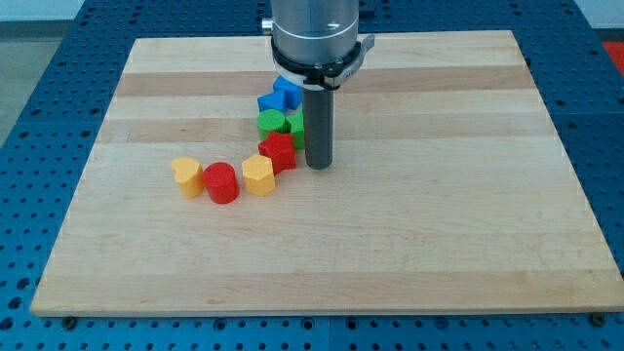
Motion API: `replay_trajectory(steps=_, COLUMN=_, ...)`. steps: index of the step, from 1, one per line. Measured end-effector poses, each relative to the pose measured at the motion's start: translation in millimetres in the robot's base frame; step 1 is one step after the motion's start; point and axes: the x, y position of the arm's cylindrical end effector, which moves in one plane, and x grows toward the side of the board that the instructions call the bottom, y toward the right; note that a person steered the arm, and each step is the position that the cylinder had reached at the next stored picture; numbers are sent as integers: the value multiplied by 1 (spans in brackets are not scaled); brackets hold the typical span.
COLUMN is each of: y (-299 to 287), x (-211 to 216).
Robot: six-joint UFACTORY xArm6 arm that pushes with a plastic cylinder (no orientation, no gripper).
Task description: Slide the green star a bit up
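The green star [295,125] lies near the middle of the wooden board [439,224], partly hidden behind my rod. A green round block [270,122] touches its left side. My tip [320,166] rests on the board just right of and slightly below the green star, and right next to the red star [279,152]. Whether the rod touches the green star I cannot tell.
Two blue blocks [279,95] sit just above the green ones. A yellow hexagon [258,175], a red cylinder [222,182] and a yellow heart [186,176] run in a row to the lower left of the red star. The board's edges border a blue perforated table.
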Motion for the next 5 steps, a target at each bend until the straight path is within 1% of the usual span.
replay_trajectory(steps=2, y=-4, x=-1)
replay_trajectory(steps=4, y=4, x=-66)
replay_trajectory(steps=5, y=-2, x=-80)
